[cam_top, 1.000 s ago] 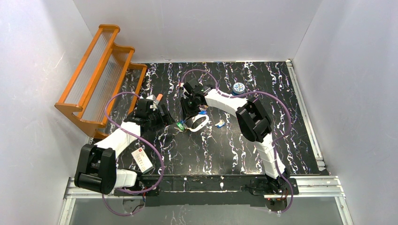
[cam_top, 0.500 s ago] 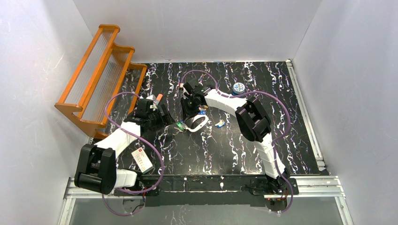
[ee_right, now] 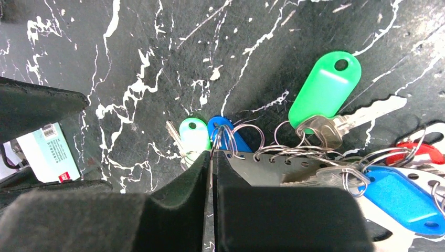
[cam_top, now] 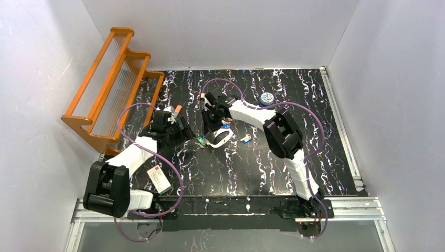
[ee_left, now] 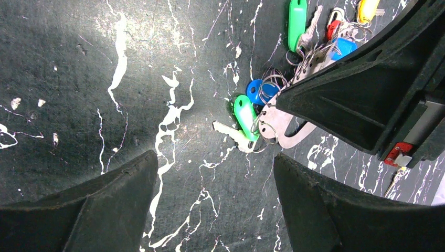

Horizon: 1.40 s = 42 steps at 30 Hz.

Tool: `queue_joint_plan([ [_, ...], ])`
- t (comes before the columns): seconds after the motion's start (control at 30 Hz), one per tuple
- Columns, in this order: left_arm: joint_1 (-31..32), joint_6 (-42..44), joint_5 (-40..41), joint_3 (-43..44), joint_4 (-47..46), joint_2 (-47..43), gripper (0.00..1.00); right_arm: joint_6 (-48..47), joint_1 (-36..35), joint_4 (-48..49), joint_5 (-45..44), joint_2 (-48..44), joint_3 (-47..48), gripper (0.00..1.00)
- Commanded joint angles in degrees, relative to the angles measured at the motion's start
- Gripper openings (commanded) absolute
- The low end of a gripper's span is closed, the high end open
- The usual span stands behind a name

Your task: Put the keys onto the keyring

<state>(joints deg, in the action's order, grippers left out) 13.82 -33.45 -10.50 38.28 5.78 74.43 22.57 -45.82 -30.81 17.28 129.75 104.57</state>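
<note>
**Right arm.** We find the right gripper [ee_right: 212,155] lowered onto the black marbled table [cam_top: 236,173] near its middle. Its jaws are drawn together to a thin slit. A pale edge shows in that slit, and the tips sit at the end of the keyring [ee_right: 278,169] nearest the left arm. We judge them closed on its band, just where several wire rings gather.

**Keyring and keys.** The keyring lies flat on the table, a cream band with a row of small holes. The keys [ee_right: 315,128] cluster along it:
- a green-tagged key [ee_right: 325,89] lies just beyond the band
- a pale green tag [ee_right: 192,134] and a blue tag [ee_right: 236,143] lie at the gripper tips
- a second blue tag [ee_right: 404,197] and a red tag [ee_right: 414,152] lie further along
- a yellow tag [ee_left: 367,8] shows at the far end in the left wrist view

Their wire rings overlap the band. Whether each is threaded through it we cannot tell. One more blue key [cam_top: 245,139] lies alone on the table, apart from the keyring on the right arm's side.

**Left arm.** The left gripper [ee_left: 214,157] hovers just beside the cluster. Its jaws stand wide apart and hold nothing, with only table surface between its fingers.

**Other items.** A blue tin [cam_top: 267,97] stands toward the back. An orange rack [cam_top: 113,84] leans at the left wall. A white card [cam_top: 159,178] lies beside the left arm.
</note>
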Motion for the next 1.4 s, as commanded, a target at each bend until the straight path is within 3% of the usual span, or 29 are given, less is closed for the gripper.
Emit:
queue_joint_plan([
  [0.0, -0.3, 0.2, -0.4, -0.4, -0.1, -0.8, 0.79, 0.4, -0.2, 2.8, 1.6, 0.1, 1.3, 0.15],
  [0.2, -0.3, 0.4, -0.2, -0.1, 0.4, -1.0, 0.79, 0.5, -0.2, 2.3, 1.2, 1.4, 2.8, 0.29],
  [0.37, -0.3, 0.6, -0.2, 0.1, 0.5, -0.9, 0.79, 0.2, -0.2, 1.1, 1.0, 2.6, 4.5, 0.3],
  [0.67, -0.3, 0.9, 0.2, 0.9, 1.1, -1.0, 0.79, -1.1, -0.2, 0.6, 1.0, 1.5, 4.8, 0.02],
  [0.97, -0.3, 1.6, -0.3, 2.2, 1.1, -1.5, 0.79, -6.0, -0.2, 5.2, 5.0, -4.8, -2.5, 0.01],
  [1.37, -0.3, 7.5, -4.7, 5.0, -0.6, -7.1, 0.81, -9.8, -0.2, 26.7, 7.0, -26.7, -24.8, 0.01],
])
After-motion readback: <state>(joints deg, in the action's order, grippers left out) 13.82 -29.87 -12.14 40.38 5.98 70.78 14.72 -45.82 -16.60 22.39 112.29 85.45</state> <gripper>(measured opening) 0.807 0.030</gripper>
